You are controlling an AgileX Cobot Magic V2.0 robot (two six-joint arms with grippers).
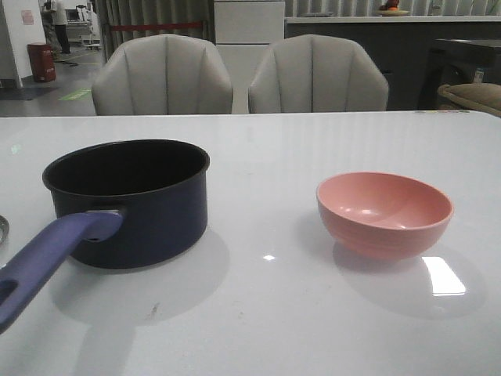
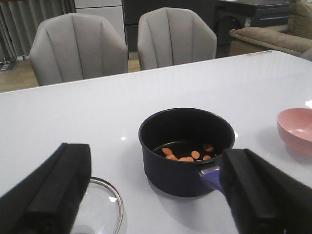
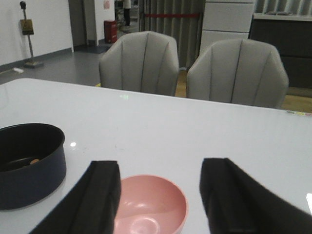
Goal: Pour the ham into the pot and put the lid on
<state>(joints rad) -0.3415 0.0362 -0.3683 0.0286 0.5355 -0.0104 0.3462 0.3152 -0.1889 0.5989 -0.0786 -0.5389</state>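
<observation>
The dark navy pot (image 1: 129,202) stands on the table's left with its blue-purple handle (image 1: 48,255) pointing toward the front edge. Several orange ham slices (image 2: 187,153) lie on its black bottom. The glass lid (image 2: 100,209) with a metal rim lies flat on the table left of the pot; only its rim edge (image 1: 2,229) shows in the front view. My left gripper (image 2: 156,187) hovers open, back from the pot, holding nothing. The open right gripper (image 3: 158,195) hovers back from the empty pink bowl (image 3: 150,204).
The salmon-pink bowl (image 1: 383,213) sits upright on the table's right side. Two grey chairs (image 1: 239,77) stand behind the far edge. The white tabletop (image 1: 266,313) reflects ceiling lights.
</observation>
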